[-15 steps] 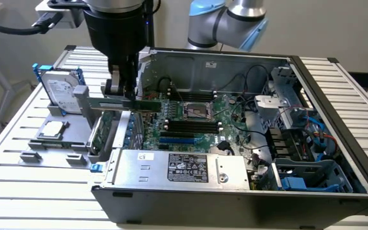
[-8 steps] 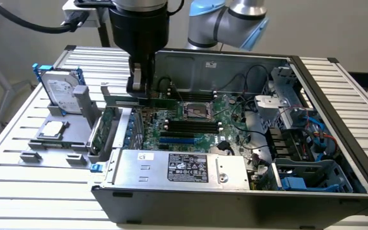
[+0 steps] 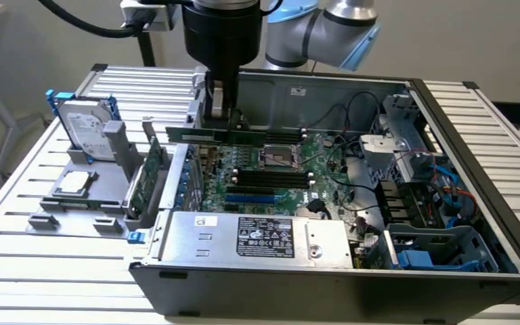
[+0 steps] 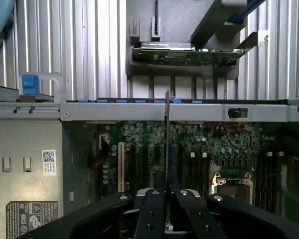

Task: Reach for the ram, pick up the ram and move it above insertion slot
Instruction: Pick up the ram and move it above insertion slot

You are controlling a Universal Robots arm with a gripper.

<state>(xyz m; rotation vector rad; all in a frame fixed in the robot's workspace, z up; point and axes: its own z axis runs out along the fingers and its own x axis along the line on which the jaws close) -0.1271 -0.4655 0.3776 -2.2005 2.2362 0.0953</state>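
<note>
A: Gripping what?
B: The gripper (image 4: pixel 166 199) is clamped on the ram (image 3: pixel 214 136), a long thin green stick, edge-on in the wrist view, held level above the motherboard (image 3: pixel 269 172), at 12 o'clock from its black slots (image 3: pixel 265 179).
A: Any writing?
B: Power supply (image 3: pixel 255 237) label, too small to read. Hard drive (image 3: pixel 89 128) farther, at 9 o'clock.

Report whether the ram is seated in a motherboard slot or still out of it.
Out. The gripper holds the ram by its top edge, level and on edge, above the motherboard; the black slots lie bare below it.
</note>
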